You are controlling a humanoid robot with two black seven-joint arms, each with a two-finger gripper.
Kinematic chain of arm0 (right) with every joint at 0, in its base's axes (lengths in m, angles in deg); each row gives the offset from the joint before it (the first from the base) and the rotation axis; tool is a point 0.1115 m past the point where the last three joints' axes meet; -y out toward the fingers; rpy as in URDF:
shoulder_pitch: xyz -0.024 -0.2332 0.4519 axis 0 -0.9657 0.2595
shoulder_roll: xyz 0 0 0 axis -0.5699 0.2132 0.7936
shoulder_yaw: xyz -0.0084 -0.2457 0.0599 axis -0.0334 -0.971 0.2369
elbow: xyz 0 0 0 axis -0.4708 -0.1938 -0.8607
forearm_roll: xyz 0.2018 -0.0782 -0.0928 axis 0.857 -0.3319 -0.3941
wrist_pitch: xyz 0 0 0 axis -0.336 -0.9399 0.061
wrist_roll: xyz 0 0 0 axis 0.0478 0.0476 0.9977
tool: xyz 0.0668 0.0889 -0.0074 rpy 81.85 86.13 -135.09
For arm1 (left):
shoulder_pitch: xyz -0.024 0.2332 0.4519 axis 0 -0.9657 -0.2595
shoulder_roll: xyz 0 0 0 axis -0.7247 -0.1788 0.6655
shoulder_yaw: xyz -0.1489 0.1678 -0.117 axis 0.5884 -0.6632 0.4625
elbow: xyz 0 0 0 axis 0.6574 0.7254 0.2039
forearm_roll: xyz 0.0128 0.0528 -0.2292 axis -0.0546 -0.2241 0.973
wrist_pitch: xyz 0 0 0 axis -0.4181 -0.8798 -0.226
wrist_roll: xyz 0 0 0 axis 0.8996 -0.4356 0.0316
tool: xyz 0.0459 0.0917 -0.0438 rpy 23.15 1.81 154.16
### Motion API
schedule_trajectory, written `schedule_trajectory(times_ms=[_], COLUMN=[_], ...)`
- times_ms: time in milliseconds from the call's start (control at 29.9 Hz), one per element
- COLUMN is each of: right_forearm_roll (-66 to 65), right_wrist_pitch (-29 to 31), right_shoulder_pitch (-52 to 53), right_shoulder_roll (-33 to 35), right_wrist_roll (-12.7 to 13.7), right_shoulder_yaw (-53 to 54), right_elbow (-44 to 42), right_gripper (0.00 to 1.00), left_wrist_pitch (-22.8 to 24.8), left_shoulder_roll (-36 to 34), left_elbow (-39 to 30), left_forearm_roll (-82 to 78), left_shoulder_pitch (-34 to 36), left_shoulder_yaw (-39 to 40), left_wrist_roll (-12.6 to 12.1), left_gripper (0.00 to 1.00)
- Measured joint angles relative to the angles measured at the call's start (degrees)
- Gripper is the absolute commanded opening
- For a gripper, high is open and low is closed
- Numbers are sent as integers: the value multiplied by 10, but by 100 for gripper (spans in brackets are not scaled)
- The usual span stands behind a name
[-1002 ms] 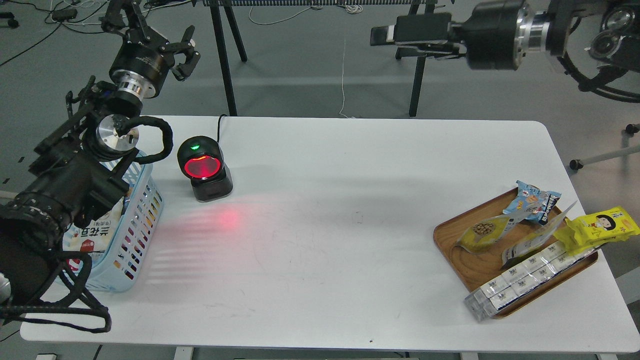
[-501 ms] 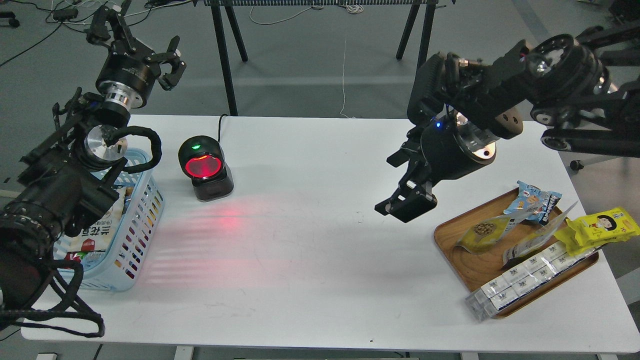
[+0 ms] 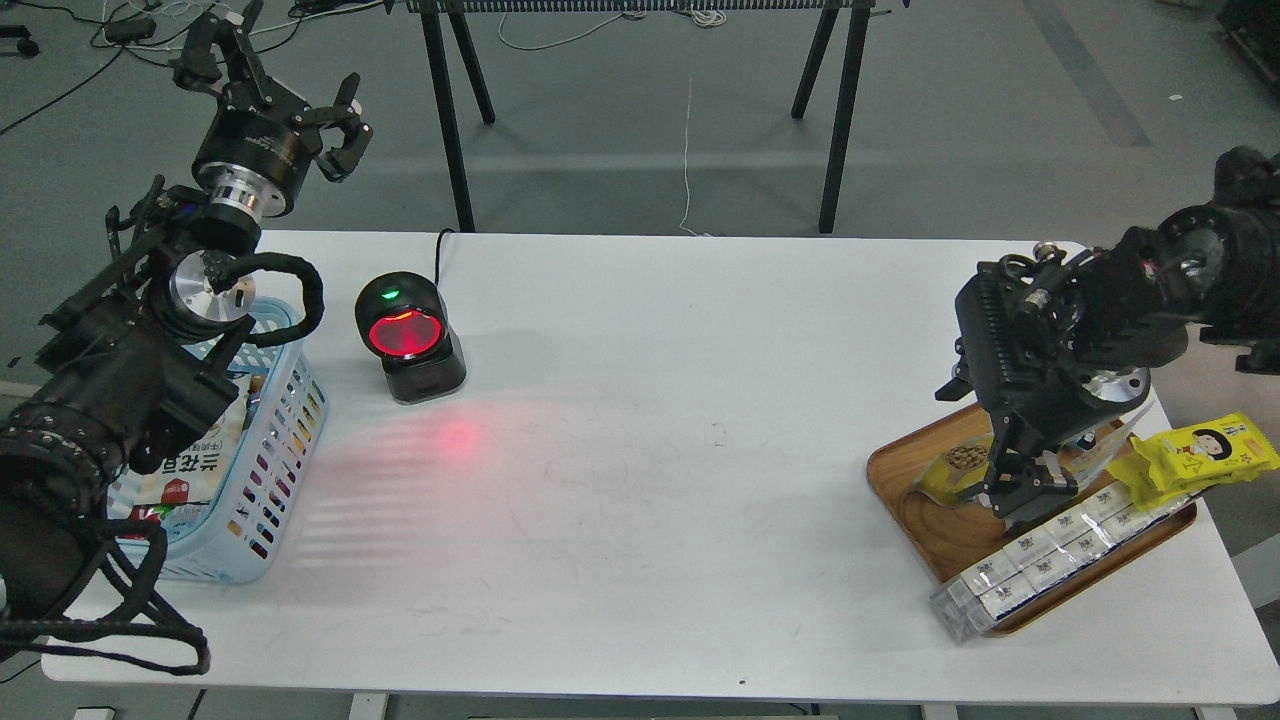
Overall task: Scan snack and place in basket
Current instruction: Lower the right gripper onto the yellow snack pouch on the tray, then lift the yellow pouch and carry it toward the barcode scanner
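Observation:
The snack (image 3: pixel 948 470), a yellow pouch with a round picture of tan beans, lies on the left part of the brown wooden tray (image 3: pixel 925 525) at the table's right. My right gripper (image 3: pixel 1025 492) is down on the tray right beside the pouch's right end and covers part of it; its dark fingers are open. The light blue basket (image 3: pixel 275 440) stands at the table's left edge, with a white packet inside. My left gripper (image 3: pixel 280 80) is open and empty, raised behind the basket.
A black scanner (image 3: pixel 408 338) with a red glowing window stands right of the basket and throws red light on the table. On the tray also lie a yellow packet with a cartoon face (image 3: pixel 1200 452) and a long clear-wrapped pack (image 3: pixel 1045 562).
My right arm has swung from high at the back down to the tray, and its gripper now sits by the pouch, hiding the blue packet. The left arm has barely moved.

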Motion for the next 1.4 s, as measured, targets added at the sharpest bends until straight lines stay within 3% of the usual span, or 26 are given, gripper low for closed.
schedule_trajectory(times_ms=[167, 468, 701, 868, 1403], right_forearm_roll=[-44, -52, -52, -52, -51], right_wrist_pitch=[-3, -14, -17, -17, -17], right_shoulder_pitch=[-41, -88, -110, -116, -106], right_shoulder_roll=[12, 13, 14, 7, 18], right_wrist_roll=[0, 0, 0, 0, 0], right_shoulder_yaw=[-1, 12, 29, 32, 31], right_elbow=[-59, -109, -131, -142, -142], right_gripper=[82, 43, 25, 0, 0], left_wrist_pitch=[-1, -6, -6, -6, -4], left_shoulder_roll=[2, 7, 8, 9, 6], left_elbow=[2, 2, 2, 2, 3], left_forearm_roll=[0, 0, 0, 0, 0], left_shoulder_pitch=[0, -1, -1, -1, 2], left_shoulder_yaw=[-1, -2, -2, -2, -1], left_wrist_roll=[0, 0, 0, 1, 1], left_gripper=[99, 99, 99, 99, 99])
